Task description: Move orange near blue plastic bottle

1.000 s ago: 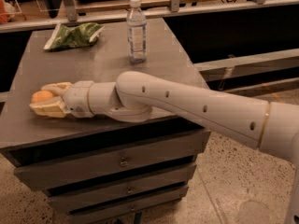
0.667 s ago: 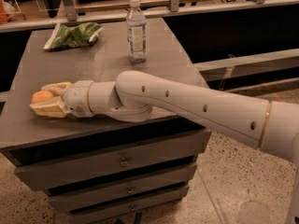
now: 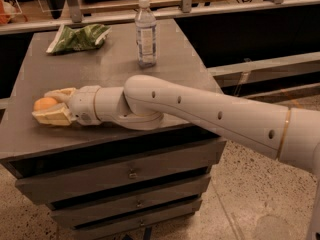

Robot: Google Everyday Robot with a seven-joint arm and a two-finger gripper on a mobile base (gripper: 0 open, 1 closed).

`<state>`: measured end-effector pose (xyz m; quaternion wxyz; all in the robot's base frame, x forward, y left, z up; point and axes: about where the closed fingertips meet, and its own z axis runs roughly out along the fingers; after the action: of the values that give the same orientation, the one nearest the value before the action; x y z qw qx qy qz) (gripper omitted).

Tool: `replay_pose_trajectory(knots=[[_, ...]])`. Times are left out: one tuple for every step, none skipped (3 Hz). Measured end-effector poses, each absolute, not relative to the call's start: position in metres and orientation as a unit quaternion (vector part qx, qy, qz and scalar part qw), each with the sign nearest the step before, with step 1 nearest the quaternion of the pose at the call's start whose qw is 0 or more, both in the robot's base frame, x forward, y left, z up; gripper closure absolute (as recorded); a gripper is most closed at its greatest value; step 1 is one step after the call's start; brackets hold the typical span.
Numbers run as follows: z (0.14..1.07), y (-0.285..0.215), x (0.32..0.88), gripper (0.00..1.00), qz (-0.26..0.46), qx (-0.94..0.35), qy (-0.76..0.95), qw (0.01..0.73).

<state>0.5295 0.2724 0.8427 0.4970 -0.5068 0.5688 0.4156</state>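
The orange (image 3: 44, 103) lies on the grey cabinet top (image 3: 100, 69) near its front left edge. My gripper (image 3: 46, 105) reaches in from the right and its cream fingers (image 3: 54, 116) sit on both sides of the orange, one behind it and one in front, closed against it. The blue plastic bottle (image 3: 145, 32), clear with a white cap and pale label, stands upright at the back middle of the top, well to the right of and behind the orange.
A green snack bag (image 3: 77, 37) lies at the back left of the top. The cabinet has several drawers (image 3: 130, 174) below. A wooden rail and shelf (image 3: 200, 4) run behind. Speckled floor (image 3: 250, 199) lies to the right.
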Motion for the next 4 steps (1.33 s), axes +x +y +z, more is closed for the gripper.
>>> replay_pose_trajectory(knots=[[0.8431, 0.2723, 0.5295, 1.00, 0.416, -0.507, 0.569, 0.497], [0.8432, 0.2723, 0.5294, 1.00, 0.415, -0.507, 0.569, 0.497], [0.8432, 0.2724, 0.5294, 1.00, 0.415, -0.507, 0.569, 0.497], [0.8433, 0.2724, 0.5294, 1.00, 0.415, -0.507, 0.569, 0.497]])
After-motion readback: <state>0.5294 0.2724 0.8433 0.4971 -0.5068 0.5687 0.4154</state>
